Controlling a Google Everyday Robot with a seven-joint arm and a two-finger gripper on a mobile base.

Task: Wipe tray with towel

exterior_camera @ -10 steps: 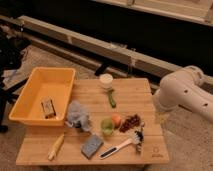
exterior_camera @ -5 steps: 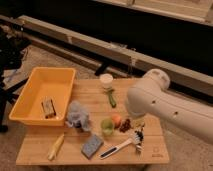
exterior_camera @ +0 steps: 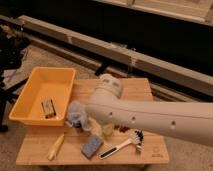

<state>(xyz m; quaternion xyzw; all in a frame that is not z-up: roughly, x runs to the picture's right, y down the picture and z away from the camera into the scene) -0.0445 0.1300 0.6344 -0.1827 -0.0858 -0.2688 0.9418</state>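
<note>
The tray (exterior_camera: 35, 86) is a large yellow-orange bin at the table's left end, with a small brown block (exterior_camera: 48, 107) lying inside it. The towel (exterior_camera: 77, 115), a crumpled grey-blue cloth, lies on the table just right of the tray's near corner. My white arm (exterior_camera: 145, 116) reaches in from the right across the table's middle. Its end stops right beside the towel. The gripper's fingers show below that end of the arm, and the towel rests on the table with nothing holding it.
A flat grey-blue sponge (exterior_camera: 91, 146), a brush (exterior_camera: 120, 146) and a yellow banana-like item (exterior_camera: 56, 146) lie along the wooden table's (exterior_camera: 35, 150) front. A green cup (exterior_camera: 107, 131) peeks from under the arm. A long rail (exterior_camera: 150, 60) runs behind the table.
The arm has swung in from the table's right end, across its middle, until its end reaches the towel. It now covers the items in the middle. The towel and tray have not moved.
</note>
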